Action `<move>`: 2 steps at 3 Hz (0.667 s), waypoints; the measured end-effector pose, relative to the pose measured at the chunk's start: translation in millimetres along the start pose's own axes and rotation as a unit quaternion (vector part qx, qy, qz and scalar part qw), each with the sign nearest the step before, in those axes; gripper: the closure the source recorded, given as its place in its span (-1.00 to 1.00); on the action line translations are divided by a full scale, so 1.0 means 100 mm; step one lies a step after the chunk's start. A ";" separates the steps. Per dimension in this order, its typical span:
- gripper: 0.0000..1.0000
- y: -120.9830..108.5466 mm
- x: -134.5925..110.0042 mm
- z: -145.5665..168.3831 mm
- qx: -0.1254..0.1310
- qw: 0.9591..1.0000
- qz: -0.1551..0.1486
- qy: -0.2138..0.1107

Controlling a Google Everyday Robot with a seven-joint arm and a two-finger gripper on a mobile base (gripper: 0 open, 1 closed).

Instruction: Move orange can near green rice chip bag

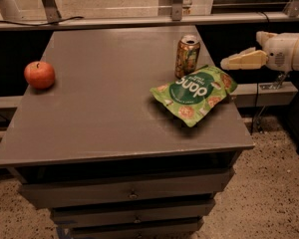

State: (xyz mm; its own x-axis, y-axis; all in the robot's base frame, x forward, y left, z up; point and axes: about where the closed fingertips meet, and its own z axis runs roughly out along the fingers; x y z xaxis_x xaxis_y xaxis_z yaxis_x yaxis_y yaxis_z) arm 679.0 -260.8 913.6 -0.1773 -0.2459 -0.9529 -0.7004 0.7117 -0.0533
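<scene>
camera view: the can [188, 56] stands upright at the back right of the table [99, 113], just behind the bag [194, 94] and right by its far edge. judged from that, the placing looks done. the gripper [234, 62] hangs off the table's right side, level with the can and apart from it. it grasps nothing, and it is spread wide open.

the can is thin metal: stiff enough for a light squeeze, smooth and a bit slippery, easy to dent or tip since it is slim and tall. the mid-body, taken from the side, is the likely hold. its silver top shows, but whether it is opened or still full is perhaps beyond this view, so its weight is a guess.

the bag lies flat, soft and crinkly, looks sealed, and its contents are out of sight.

an apple [39, 74] sits well apart at the left edge. the drawers [129, 193] under the table are shut, contents unseen.
</scene>
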 end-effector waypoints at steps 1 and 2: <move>-1.00 -0.41 -0.09 -0.54 0.043 0.998 -0.030 -0.046; -1.00 -0.66 -0.36 -0.95 0.074 0.992 -0.070 -0.081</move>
State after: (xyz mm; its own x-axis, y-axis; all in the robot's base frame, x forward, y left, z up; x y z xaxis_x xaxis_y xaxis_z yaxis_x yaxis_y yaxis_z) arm 665.8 -362.0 979.7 0.0363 -0.2487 -0.9679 -0.5998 0.7693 -0.2202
